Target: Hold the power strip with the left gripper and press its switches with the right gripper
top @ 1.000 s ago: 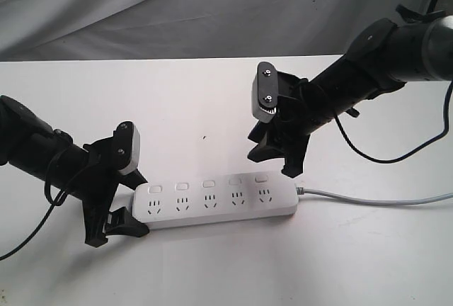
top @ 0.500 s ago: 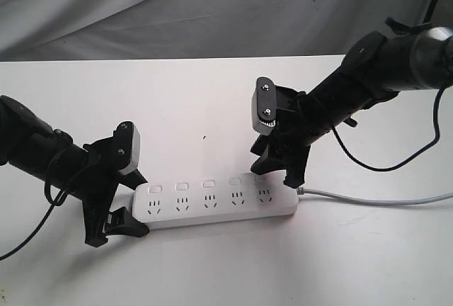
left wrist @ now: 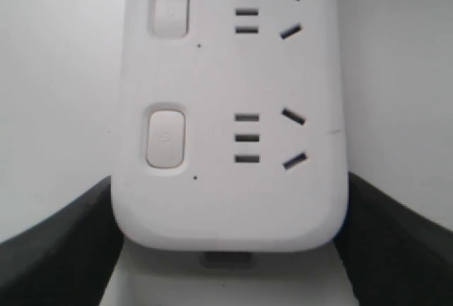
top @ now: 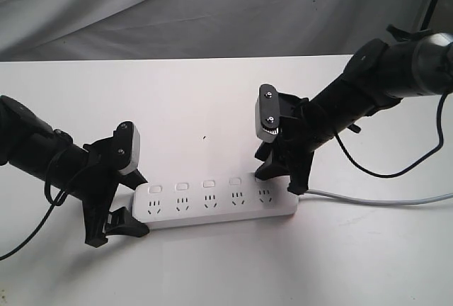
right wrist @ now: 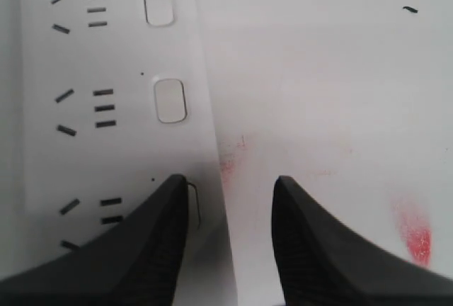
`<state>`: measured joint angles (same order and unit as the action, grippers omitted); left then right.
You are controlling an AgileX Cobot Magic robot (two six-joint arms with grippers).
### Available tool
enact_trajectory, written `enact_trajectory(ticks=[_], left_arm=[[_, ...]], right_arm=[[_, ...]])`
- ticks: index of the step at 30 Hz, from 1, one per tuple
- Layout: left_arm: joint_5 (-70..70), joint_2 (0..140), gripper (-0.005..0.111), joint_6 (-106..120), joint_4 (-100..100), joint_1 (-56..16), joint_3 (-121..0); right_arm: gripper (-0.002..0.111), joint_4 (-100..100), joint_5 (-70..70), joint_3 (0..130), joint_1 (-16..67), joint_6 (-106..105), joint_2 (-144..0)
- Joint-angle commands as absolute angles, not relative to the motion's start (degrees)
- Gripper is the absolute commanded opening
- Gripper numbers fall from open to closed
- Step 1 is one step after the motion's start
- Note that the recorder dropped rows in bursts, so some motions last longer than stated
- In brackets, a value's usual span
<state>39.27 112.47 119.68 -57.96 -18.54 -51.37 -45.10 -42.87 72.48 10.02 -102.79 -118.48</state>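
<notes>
The white power strip (top: 212, 203) lies flat on the table, its grey cord (top: 368, 200) running off to the right. My left gripper (top: 134, 205) is shut on its left end; in the left wrist view the strip (left wrist: 226, 178) fills the gap between the black fingers (left wrist: 56, 249). Several switches (top: 181, 186) show in a row. My right gripper (top: 280, 180) is open over the cord end. In the right wrist view one finger (right wrist: 156, 235) rests over the switch nearest the cord, while the other stands off the strip's edge. Two more switches (right wrist: 170, 100) show ahead of it.
The strip lies on a white table (top: 212, 108) with a grey cloth backdrop (top: 212, 8) behind it. Red smudges (right wrist: 414, 231) mark the tabletop beside the right gripper. A small dark speck (top: 205, 137) lies behind the strip.
My right gripper has come down and slightly rightward onto the strip's cord end, covering the last switch. The left gripper and the strip have not moved.
</notes>
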Motion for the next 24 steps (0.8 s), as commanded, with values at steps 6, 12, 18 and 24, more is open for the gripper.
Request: enact_trajectory(ticks=[6,12,18,24], left_arm=[[39.25,112.54,0.057,119.9,-58.08,-18.65,-51.68],[39.25,112.54,0.057,119.9,-58.08,-18.65,-51.68],[39.25,112.54,0.057,119.9,-58.08,-18.65,-51.68],[39.25,112.54,0.057,119.9,-58.08,-18.65,-51.68]], right_arm=[[0.037,-44.51,-41.56,71.83,9.8,-103.81,-118.39],[0.037,-44.51,-41.76,71.83,10.12,-103.81,-119.86],[0.037,-43.41,-42.68,71.83,10.26,-103.59,-121.11],[0.037,-44.82,-42.46,71.83,10.26,-103.59,-121.11]])
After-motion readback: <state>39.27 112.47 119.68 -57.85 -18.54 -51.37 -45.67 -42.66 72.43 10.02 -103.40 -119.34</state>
